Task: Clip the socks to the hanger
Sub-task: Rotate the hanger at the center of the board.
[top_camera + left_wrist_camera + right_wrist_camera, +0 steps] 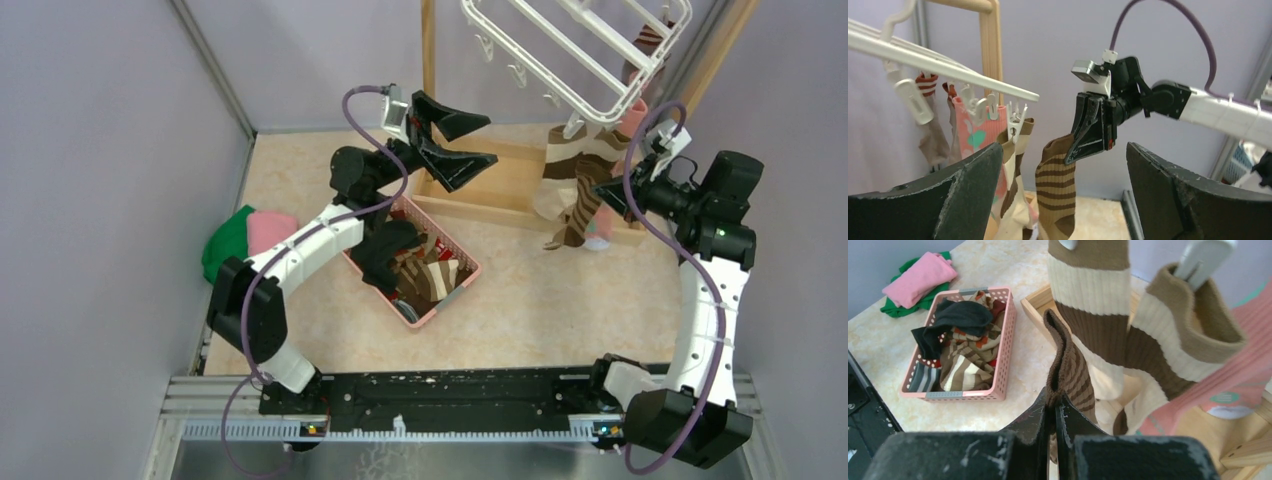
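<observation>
My right gripper (1055,407) is shut on the cuff of a brown sock with thin tan stripes (1068,365) and holds it hanging in the air. It also shows in the left wrist view (1055,185), below the right gripper (1088,145). The white hanger (590,50) hangs above, with clips (1015,122) under its rail. Two wide brown and cream striped socks (1093,285) and a pink sock (1243,375) hang clipped beside the held sock. My left gripper (470,140) is open and empty, left of the hanger, facing the held sock.
A pink basket (465,280) between the arms holds a black sock (958,317) and several striped and argyle socks. Folded green and pink cloths (245,235) lie at the left wall. The wooden stand (500,175) rises behind the basket.
</observation>
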Controlling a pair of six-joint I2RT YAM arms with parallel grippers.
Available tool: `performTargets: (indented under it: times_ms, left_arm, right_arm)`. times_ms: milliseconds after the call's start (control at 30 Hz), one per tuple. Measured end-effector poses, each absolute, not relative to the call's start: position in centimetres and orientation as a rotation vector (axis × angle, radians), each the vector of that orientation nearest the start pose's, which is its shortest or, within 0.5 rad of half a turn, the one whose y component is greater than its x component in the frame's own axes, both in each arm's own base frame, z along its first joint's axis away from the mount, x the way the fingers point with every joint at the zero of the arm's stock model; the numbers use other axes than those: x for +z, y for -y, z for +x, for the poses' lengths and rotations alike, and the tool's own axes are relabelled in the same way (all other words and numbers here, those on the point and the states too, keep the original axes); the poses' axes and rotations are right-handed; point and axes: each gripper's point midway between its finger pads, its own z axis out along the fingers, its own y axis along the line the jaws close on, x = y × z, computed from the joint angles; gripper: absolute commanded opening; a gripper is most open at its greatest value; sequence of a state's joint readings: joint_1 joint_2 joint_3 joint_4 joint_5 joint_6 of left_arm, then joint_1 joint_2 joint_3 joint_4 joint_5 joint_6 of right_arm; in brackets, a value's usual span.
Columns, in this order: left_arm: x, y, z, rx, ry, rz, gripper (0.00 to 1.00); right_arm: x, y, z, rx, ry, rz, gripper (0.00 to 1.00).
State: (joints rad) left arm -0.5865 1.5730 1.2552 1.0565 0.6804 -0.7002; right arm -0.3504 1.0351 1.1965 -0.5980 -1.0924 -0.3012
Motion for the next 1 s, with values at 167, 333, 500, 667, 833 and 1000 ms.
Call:
performTargets:
  times_ms: [167,333,500,667,833,1000]
  left_arm:
    - [45.9,36.4,30.0,-1.388,-0.855,0.833,0.9]
    - [44.9,37.4,32.1,-1.295,-0.841,0.916,0.74]
    - [43.3,38.2,33.9,-1.225,-0.866,0.94,0.71]
    - [38.9,39.5,35.4,-1.21,-0.942,0.934,0.57]
    - [33.6,42.1,37.0,-1.223,-1.031,0.92,0.49]
    - [29.0,45.3,36.8,-1.251,-1.103,0.919,0.49]
  right_arm:
    - [33.1,-5.0,29.3,0.61,-1.715,-0.582,0.0]
    - [32.7,-4.9,29.6,0.622,-1.729,-0.566,0.0]
    - [32.2,-5.4,29.0,0.65,-1.717,-0.619,0.0]
    - [31.7,-6.9,27.2,0.735,-1.675,-0.725,0.0]
    - [31.2,-8.0,25.5,0.805,-1.643,-0.79,0.0]
    - [31.6,-9.1,24.1,0.869,-1.605,-0.823,0.0]
